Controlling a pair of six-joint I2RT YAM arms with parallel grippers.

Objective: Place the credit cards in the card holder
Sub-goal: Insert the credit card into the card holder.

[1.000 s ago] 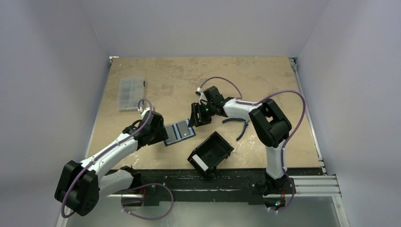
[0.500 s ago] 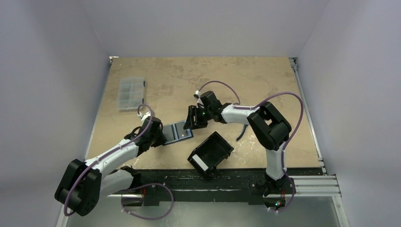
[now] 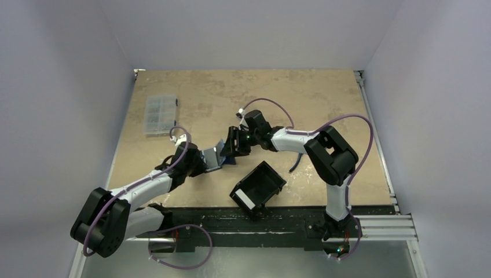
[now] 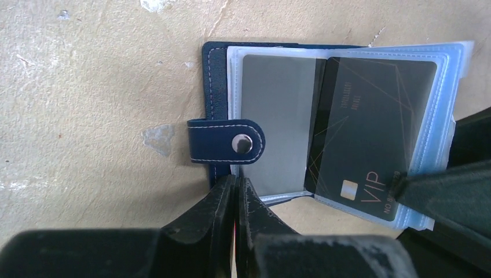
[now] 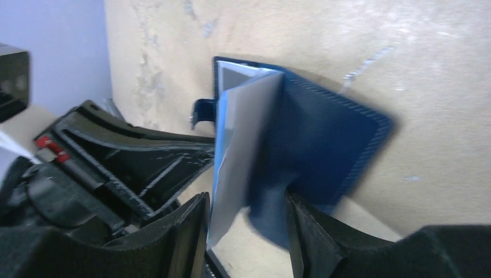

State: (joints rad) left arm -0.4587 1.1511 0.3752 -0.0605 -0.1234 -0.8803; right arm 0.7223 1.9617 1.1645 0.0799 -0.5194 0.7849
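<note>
Left wrist: card holder (image 4: 215, 87), strap (image 4: 223, 142) leftward

light: even, soft overhead | shadows: faint | blur: right wrist view smeared | top view: sharp

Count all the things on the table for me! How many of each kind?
Blue card holder: 1
Cards in it: 2, a grey card and a dark VIP card
Black tray: 1
Clear compartment box: 1
Dark tool handle, partly hidden: 1
Total: 6
</note>
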